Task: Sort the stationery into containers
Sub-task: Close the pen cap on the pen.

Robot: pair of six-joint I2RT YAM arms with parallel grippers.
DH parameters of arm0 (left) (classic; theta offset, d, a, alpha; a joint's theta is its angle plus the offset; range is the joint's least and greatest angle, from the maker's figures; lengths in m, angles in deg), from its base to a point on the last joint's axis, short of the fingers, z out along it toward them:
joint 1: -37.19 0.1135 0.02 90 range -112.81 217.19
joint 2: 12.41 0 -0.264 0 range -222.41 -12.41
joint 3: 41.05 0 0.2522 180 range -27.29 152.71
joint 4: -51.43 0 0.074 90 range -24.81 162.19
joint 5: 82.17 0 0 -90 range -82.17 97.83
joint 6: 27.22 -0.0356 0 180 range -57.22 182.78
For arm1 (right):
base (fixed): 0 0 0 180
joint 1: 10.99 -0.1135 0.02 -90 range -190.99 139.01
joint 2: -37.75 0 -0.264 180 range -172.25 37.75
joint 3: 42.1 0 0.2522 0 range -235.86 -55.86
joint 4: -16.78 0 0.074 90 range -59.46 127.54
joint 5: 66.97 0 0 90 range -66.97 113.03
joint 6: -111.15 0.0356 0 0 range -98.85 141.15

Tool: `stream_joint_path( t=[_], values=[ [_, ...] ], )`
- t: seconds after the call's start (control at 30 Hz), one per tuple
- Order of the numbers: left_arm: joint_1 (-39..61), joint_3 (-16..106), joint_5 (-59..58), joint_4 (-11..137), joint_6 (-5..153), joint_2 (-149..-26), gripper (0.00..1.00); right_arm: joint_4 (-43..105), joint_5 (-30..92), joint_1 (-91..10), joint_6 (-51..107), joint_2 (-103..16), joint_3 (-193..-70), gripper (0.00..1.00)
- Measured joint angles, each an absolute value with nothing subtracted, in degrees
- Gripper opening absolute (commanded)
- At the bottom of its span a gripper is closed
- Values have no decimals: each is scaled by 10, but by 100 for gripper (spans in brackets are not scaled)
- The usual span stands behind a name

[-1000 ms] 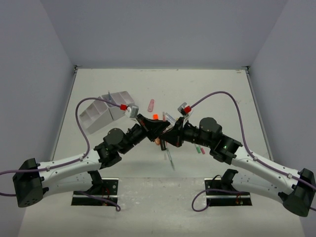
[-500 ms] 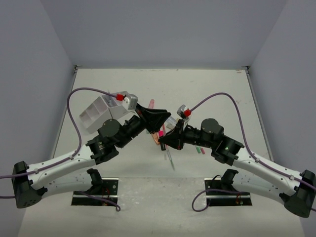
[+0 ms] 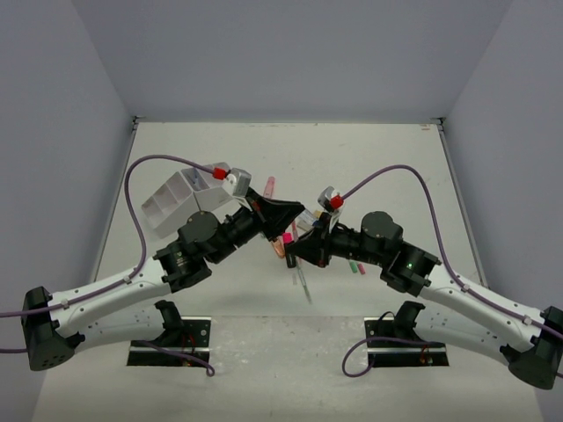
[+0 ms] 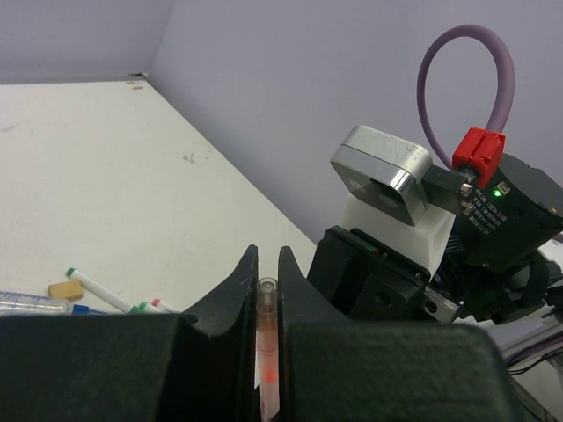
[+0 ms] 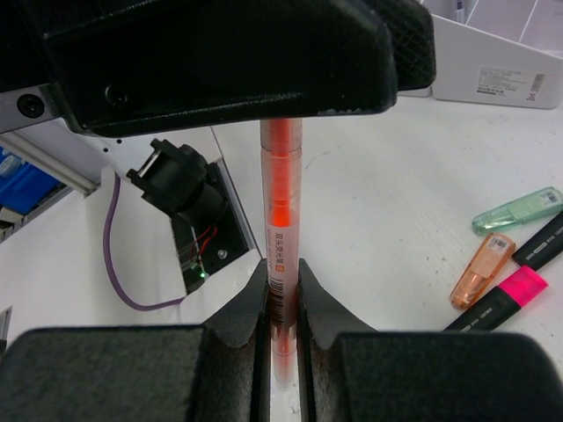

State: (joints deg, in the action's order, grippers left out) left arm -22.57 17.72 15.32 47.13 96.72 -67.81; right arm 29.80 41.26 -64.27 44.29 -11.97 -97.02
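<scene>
Both grippers hold one orange highlighter above the table's middle. In the left wrist view my left gripper (image 4: 264,259) is shut on its clear-capped end (image 4: 266,352). In the right wrist view my right gripper (image 5: 281,272) is shut on the other end of the highlighter (image 5: 281,193), with the left gripper's black body just above it. In the top view the left gripper's tip is behind the right gripper's, with a gap between. A white compartment tray (image 3: 180,200) stands at the left and also shows in the right wrist view (image 5: 501,61). I see only this one tray.
A green cap (image 5: 519,209), an orange cap (image 5: 482,269) and a pink highlighter (image 5: 519,286) lie on the table under the grippers. A beige piece (image 4: 66,289) and a white marker (image 4: 106,290) lie nearby. A pink piece (image 3: 269,186) and a thin pen (image 3: 303,286) lie loose.
My left arm has lifted and its gripper has swung up. The right gripper has barely moved. Both stay together at the highlighter.
</scene>
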Motion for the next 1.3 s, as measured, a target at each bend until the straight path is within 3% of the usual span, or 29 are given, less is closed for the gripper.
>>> stream_joint_path(
  t=[0.2,0.6,1.1,1.3],
  values=[
    [-221,152,144,412,999,-685,0,384,393,-638,417,-129,-1025,0],
    [-238,113,219,340,1038,-692,0,542,475,-576,341,-197,-1143,0],
    [-253,174,232,346,1022,-802,0,606,475,-528,330,-211,-1146,0],
    [-245,214,239,472,1002,-770,0,572,495,-526,290,-209,-1127,0]
  ],
)
